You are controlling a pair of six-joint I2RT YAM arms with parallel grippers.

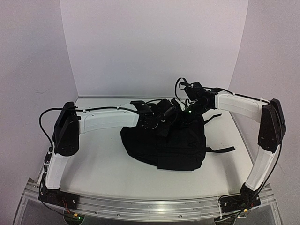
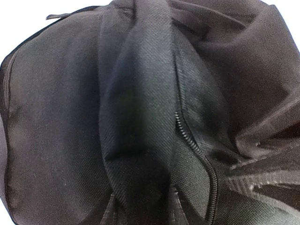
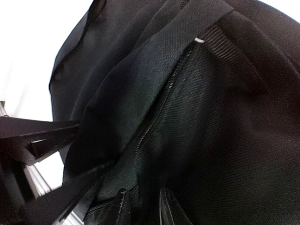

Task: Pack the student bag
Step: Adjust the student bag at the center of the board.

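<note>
The student bag (image 1: pixel 164 147) is a large black backpack lying in the middle of the table. My left gripper (image 1: pixel 160 115) is at its far top edge. In the left wrist view the gripper (image 2: pixel 144 211) is open around a raised fold of bag fabric (image 2: pixel 136 117), beside a closed zip (image 2: pixel 192 140). My right gripper (image 1: pixel 188 112) is at the same top edge, just to the right. In the right wrist view it (image 3: pixel 143 206) is shut on bag fabric (image 3: pixel 211 131) next to the zip (image 3: pixel 145 126). The bag's inside is hidden.
A black webbing strap (image 1: pixel 224 150) trails from the bag to the right, and another (image 1: pixel 213 117) lies by the right arm. The left gripper's black fingers (image 3: pixel 47 136) show at the left of the right wrist view. White walls enclose the back and sides of the table (image 1: pixel 93 164).
</note>
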